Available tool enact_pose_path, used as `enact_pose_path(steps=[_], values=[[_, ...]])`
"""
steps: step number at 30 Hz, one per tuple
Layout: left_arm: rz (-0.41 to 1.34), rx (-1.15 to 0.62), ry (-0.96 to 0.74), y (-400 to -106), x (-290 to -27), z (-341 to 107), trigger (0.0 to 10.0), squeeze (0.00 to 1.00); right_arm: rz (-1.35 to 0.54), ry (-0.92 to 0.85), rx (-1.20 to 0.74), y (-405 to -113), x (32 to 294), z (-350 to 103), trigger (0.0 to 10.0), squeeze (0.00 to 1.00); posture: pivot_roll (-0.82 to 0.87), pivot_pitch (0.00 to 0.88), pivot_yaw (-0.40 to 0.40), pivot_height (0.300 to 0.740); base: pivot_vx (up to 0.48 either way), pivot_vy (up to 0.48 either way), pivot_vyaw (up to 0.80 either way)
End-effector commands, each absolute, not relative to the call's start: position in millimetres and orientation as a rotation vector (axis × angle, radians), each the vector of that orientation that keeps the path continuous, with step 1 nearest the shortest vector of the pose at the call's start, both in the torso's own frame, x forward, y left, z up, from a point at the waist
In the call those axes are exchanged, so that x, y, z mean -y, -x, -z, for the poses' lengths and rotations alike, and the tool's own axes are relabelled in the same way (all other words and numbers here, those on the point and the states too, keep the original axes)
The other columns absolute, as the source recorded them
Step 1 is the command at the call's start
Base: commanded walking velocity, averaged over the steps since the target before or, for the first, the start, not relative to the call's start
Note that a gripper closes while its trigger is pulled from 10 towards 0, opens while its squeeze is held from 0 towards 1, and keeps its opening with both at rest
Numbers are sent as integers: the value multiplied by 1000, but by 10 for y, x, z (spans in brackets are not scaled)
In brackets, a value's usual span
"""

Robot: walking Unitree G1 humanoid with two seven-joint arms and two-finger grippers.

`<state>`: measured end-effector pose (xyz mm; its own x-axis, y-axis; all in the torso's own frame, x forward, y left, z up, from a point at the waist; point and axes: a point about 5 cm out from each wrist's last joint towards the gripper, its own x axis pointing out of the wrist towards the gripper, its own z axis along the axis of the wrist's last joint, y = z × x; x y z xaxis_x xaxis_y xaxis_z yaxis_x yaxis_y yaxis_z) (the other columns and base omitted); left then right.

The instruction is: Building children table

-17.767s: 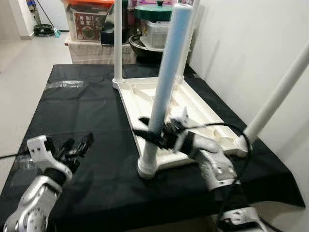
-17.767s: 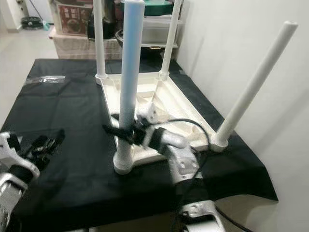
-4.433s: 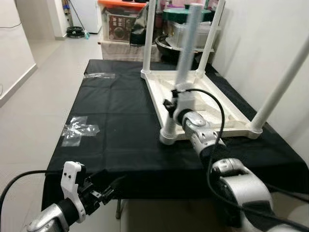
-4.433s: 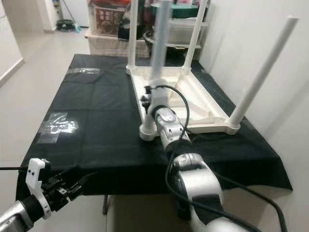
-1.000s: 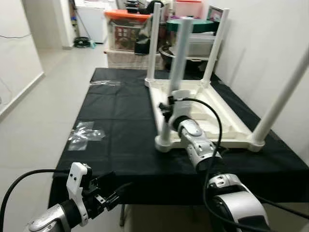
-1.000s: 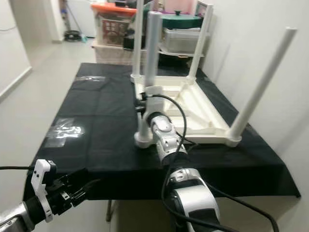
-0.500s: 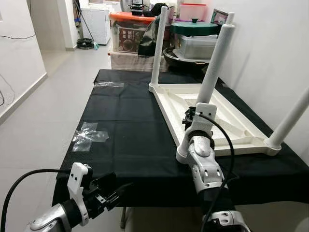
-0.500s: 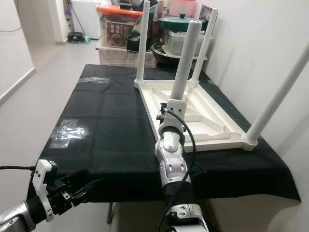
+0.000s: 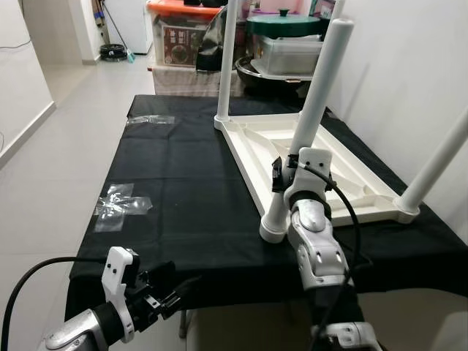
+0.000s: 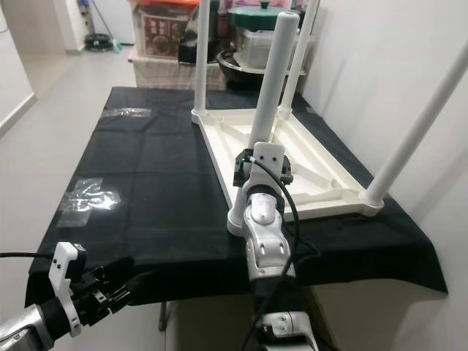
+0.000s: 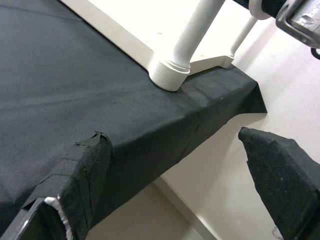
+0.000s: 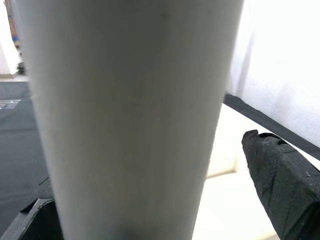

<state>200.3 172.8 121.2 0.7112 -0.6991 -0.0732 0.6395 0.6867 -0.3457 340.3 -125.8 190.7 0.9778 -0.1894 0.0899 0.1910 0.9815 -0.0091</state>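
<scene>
Your children's table lies upside down on the black-draped tabletop, legs pointing up. The right pincer sits at the near leg, low down, fingers spread either side of it; whether they press it, you cannot tell. The left pincer hangs wide open just beyond the tabletop edge. The plastic looks light, stiff and slick, so grip low near the socket.

Two silver-white jointed arms, right tool and left tool black-fingered, black cables trailing
</scene>
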Motion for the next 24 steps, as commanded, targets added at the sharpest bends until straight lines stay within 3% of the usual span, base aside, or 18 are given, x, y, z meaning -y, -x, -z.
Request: enact_pose_path(steps=[1,8,16,17,24], values=[[756,-209,298,-2008,-1746,-1214,10000,0,201,19,89,-3329,1310,-1920,10000,1000,-23,0,-78,740,0,0,0],[741,-214,294,-1999,-1769,-1207,10000,0,120,33,67,-3177,1306,-1891,10000,1000,-37,0,-76,740,0,0,0],[594,-184,287,-2046,-1857,-1201,10000,0,-88,12,66,-2905,1241,-1857,10000,1000,-56,0,-71,740,0,0,0],[582,-183,291,-2033,-1862,-1198,10000,0,-102,41,38,-2872,1250,-1824,10000,0,-66,0,-69,740,0,0,0],[501,-182,293,-2022,-1898,-1163,10000,0,-87,218,-289,-2800,1454,-1434,10000,0,-68,0,-80,740,0,0,0]])
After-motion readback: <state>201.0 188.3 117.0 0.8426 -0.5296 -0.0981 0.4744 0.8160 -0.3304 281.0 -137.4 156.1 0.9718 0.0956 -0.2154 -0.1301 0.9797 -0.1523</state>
